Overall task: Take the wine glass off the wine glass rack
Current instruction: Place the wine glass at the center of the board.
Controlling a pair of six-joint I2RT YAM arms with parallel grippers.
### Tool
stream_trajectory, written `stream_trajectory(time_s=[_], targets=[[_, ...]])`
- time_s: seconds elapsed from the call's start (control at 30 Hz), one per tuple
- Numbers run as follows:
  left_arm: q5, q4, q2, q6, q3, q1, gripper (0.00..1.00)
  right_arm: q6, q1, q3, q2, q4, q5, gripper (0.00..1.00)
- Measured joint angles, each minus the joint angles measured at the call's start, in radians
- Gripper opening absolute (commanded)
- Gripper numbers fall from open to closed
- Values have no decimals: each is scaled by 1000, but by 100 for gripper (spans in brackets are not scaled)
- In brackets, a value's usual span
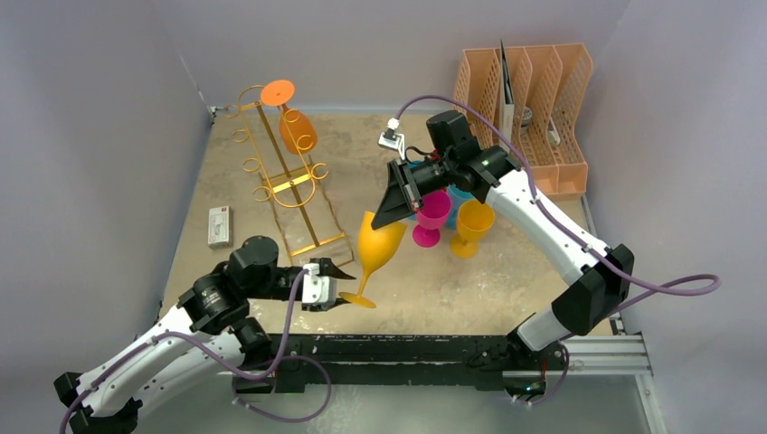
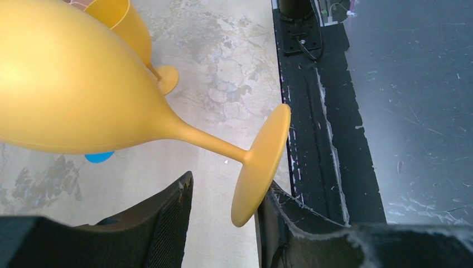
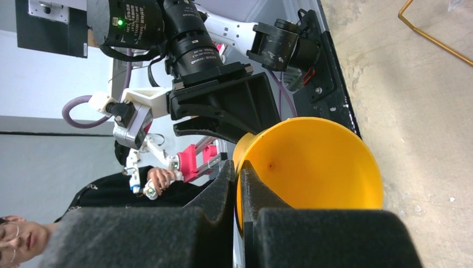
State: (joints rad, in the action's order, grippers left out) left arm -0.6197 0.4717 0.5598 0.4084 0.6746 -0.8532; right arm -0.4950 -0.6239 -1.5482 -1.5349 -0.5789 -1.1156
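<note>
**Barely pinched: glass tilts between two tools**

Near the frame's centre, the right tool (image 1: 380,220) is clamped narrow on the rim of the yellow wine glass (image 1: 380,249). The glass leans with its foot (image 1: 358,299) lowermost, well above the desk (image 1: 506,280), well clear of the wine glass rack (image 1: 289,185) at upper left. The left tool (image 1: 346,286) stands wide around that foot, one finger seemingly touching it. The risk, as I judge it, is that so thin an edge grip lets the bowl swing or slip. A crooked closing on the foot could also twist it loose and drop it toward the pink glass (image 1: 431,212). An orange glass (image 1: 297,131) hangs inverted on the rack.
</note>
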Motion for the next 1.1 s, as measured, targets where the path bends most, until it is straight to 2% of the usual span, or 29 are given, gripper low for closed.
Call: stream_trajectory(time_s=[0.73,1.1], targets=[[34,1,1,-5,0,0,51,62,-5,0,6,-37,120,0],[117,8,-55,-35,-6,0,55,143,-24,54,76,-28,284,0]])
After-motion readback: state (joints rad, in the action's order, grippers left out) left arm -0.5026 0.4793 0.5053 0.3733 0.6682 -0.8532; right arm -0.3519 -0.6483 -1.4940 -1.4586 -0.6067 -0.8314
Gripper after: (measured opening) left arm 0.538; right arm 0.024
